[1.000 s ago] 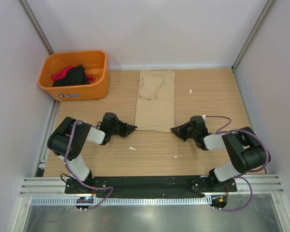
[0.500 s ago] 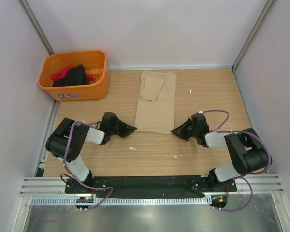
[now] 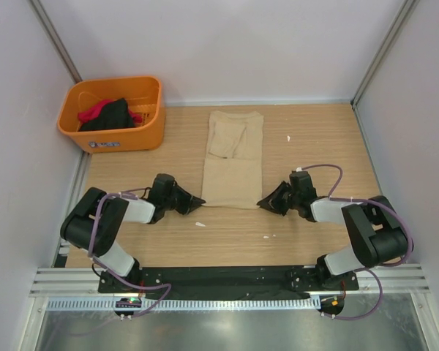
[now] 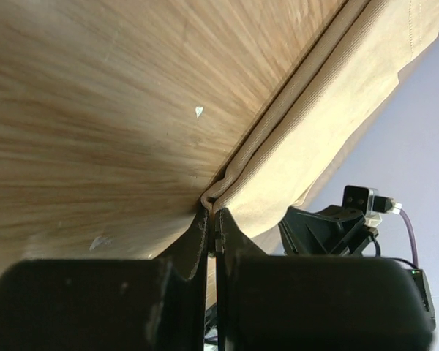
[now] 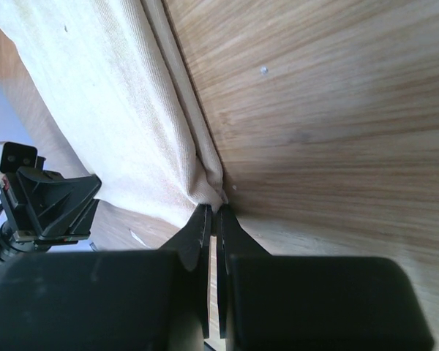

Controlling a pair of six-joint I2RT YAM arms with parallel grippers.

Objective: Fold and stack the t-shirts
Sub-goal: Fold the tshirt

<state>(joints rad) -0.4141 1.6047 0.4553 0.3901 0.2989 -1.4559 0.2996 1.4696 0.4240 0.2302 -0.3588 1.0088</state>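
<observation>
Pinches both near corners of the shirt on the counter: left end effector clenched on the 7 o'clock corner, right end effector clenched on the 5 o'clock corner, both low against the wood. Lies mid-counter as a long tan strip, with a folded part at its 12 o'clock end. At 10 o'clock, basket with dark and red clothes.

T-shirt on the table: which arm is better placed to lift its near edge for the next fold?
Probably both together: the left fingers pinch the t-shirt at its near left corner, the right fingers at its near right.
</observation>
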